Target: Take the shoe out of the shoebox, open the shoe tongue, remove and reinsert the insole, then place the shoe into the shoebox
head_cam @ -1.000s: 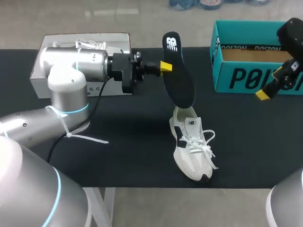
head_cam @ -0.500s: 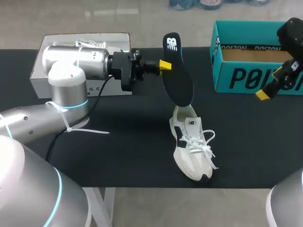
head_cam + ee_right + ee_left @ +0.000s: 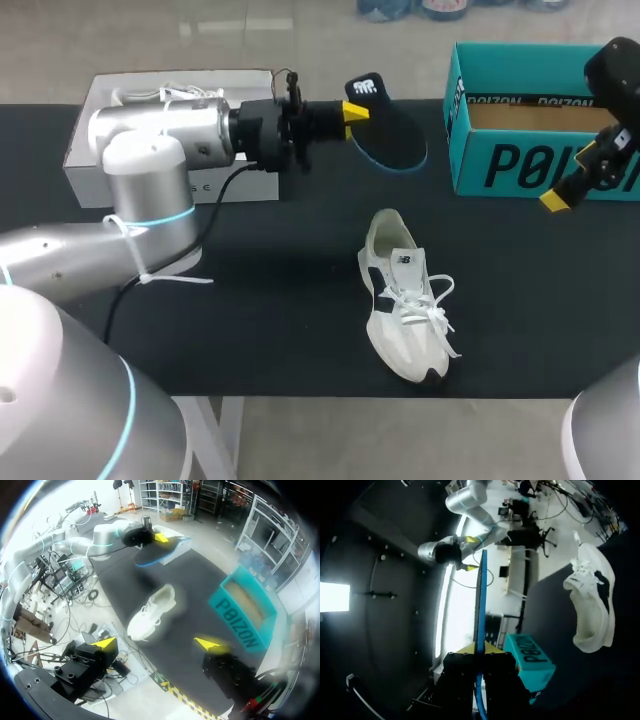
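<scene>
Over black table (image 3: 250, 300), left hand (image 3: 354, 111) clamps insole (image 3: 395, 146) by its edge, shoe (image 3: 405, 300) lying apart

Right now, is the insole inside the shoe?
No, the left gripper holds the insole up in the air, apart from the shoe lying on the table.
</scene>
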{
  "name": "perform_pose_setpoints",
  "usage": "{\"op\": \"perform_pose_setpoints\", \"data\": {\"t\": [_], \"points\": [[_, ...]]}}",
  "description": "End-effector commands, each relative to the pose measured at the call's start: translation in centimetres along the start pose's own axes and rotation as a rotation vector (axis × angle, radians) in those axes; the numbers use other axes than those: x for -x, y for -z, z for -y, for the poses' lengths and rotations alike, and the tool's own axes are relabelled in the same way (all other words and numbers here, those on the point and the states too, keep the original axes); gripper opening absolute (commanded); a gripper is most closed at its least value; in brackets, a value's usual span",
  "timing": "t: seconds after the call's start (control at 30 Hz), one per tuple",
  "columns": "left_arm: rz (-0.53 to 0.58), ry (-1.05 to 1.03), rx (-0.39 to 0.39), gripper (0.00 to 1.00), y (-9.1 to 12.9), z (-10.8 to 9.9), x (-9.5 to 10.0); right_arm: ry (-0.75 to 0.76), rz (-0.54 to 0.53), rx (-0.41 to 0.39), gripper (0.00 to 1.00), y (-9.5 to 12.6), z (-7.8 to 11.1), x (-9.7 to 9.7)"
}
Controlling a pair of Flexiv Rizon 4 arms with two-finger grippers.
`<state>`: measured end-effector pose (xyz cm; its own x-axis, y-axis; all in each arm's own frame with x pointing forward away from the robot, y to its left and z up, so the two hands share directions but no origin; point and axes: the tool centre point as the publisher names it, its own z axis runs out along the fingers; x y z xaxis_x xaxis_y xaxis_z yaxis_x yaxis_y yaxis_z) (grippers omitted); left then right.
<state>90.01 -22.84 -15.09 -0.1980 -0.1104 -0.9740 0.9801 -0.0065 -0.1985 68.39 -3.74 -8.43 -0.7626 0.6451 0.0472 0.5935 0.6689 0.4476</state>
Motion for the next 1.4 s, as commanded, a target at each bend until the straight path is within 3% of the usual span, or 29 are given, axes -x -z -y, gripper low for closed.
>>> {"op": "perform_pose_setpoints", "data": {"t": [0.03, 1.2, 1.4], "points": [[0.009, 0.892, 0.155, 0.00, 0.4, 0.4, -1.5, 0.000, -0.003, -0.005, 1.00, -0.1, -0.2, 0.2], [0.009, 0.892, 0.155, 0.00, 0.4, 0.4, -1.5, 0.000, -0.003, -0.005, 1.00, -0.1, -0.2, 0.2], [0.024, 1.258, 0.141, 0.00, -0.2, 1.8, -1.8, 0.000, -0.003, -0.005, 1.00, -0.1, -0.2, 0.2]]}}
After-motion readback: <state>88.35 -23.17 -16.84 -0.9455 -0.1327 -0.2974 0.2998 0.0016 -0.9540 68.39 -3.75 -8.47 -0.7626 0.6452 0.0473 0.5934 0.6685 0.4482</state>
